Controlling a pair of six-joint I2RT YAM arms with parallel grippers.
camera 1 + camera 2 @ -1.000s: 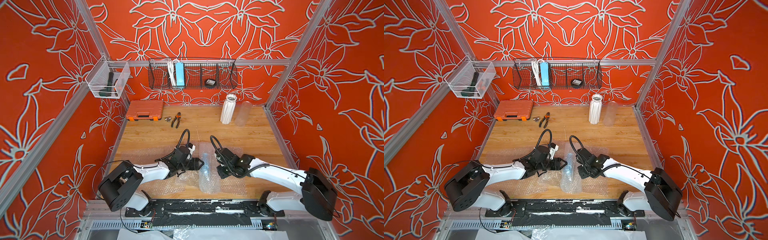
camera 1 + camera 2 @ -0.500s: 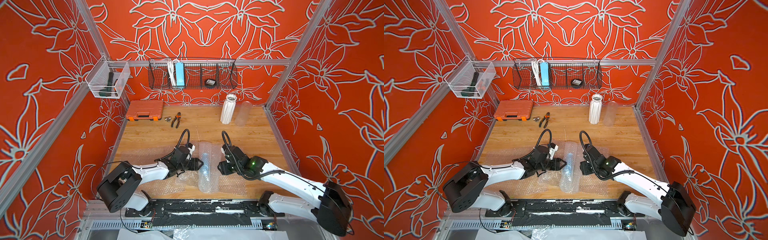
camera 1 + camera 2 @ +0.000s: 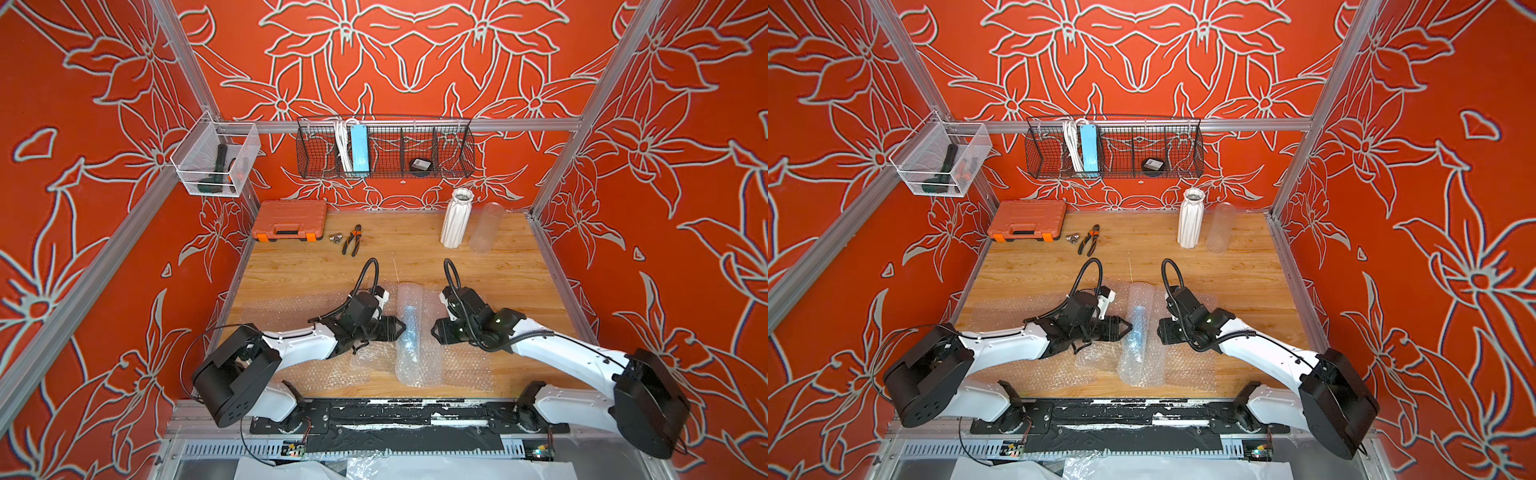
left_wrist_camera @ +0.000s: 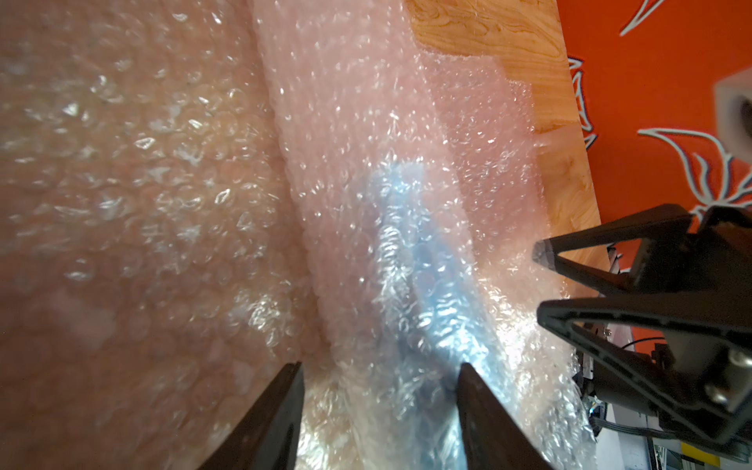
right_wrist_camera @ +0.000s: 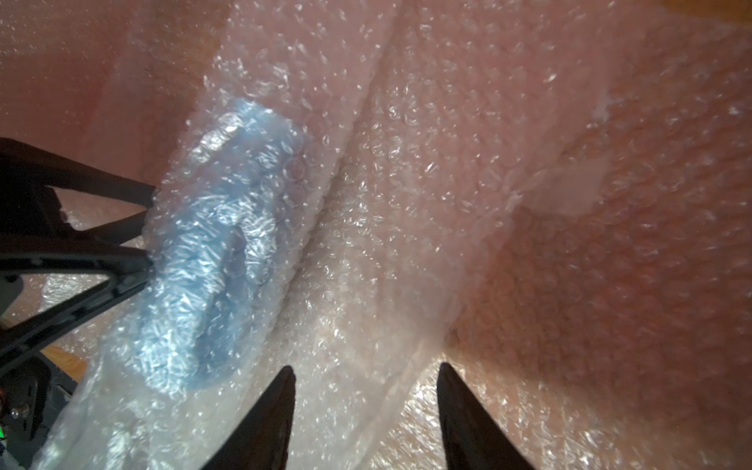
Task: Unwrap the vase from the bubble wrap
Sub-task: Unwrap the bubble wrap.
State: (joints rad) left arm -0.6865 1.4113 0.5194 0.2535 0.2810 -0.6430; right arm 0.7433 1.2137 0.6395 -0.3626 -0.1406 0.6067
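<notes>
The left arm (image 3: 299,345) and right arm (image 3: 561,351) are clad in white shells joined by black housings, with a bulky rounded black motor block (image 3: 235,380) at each base. A black cable (image 3: 370,272) is looped over each wrist. The gripper fingers (image 4: 590,312) are moulded as black open triangles.

This is a robot test booth in a lab or workshop. Aluminium posts (image 3: 180,54) frame walls (image 3: 415,62) covered in orange flower print around a wooden tabletop (image 3: 415,257). A left arm (image 3: 299,345) and a right arm (image 3: 561,353) are mounted on a black rail (image 3: 395,415). A wire basket (image 3: 453,153) and a clear bin (image 3: 189,183) hang above an orange tool case (image 3: 289,220) and pliers (image 3: 352,240).
</notes>
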